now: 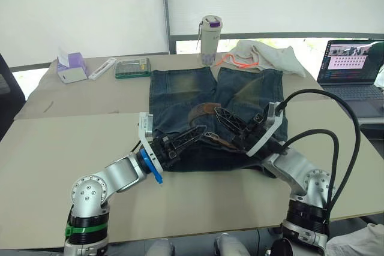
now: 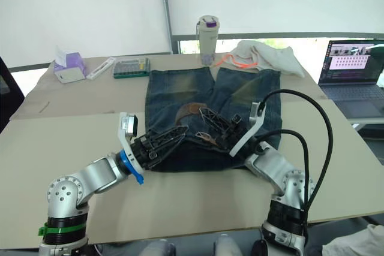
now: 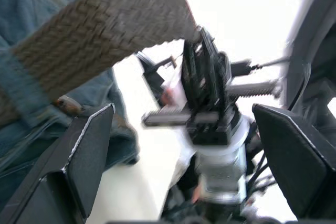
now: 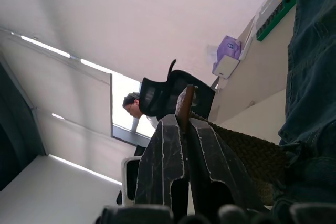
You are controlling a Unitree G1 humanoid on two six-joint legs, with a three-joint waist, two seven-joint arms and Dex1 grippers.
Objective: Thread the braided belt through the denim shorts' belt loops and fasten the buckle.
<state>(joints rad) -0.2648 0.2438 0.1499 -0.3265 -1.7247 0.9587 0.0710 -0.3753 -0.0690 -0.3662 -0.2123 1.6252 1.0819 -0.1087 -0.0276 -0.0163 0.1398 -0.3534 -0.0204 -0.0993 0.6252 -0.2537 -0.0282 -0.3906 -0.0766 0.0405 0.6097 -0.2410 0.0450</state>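
The denim shorts (image 1: 180, 97) lie flat mid-table, waistband toward me and legs pointing away. The brown braided belt (image 1: 203, 111) curls over the waistband between my two grippers. My right gripper (image 1: 218, 114) is shut on the belt; in the right wrist view the strap's edge (image 4: 184, 106) stands up between its fingers (image 4: 210, 166). My left gripper (image 1: 200, 132) is open just beside it, at the waistband. In the left wrist view the woven strap (image 3: 100, 35) crosses above its spread fingers (image 3: 89, 150), and one end slips under a denim belt loop (image 3: 21, 103). The buckle shows at the waistband, beside my left gripper's fingertips.
At the table's far edge stand a white bottle with a purple lid (image 1: 210, 39), a cream cloth with orange trim (image 1: 267, 55), a green box (image 1: 132, 67) and a purple tissue box (image 1: 71, 67). A laptop (image 1: 351, 64) sits far right. A person (image 4: 134, 106) sits behind a chair.
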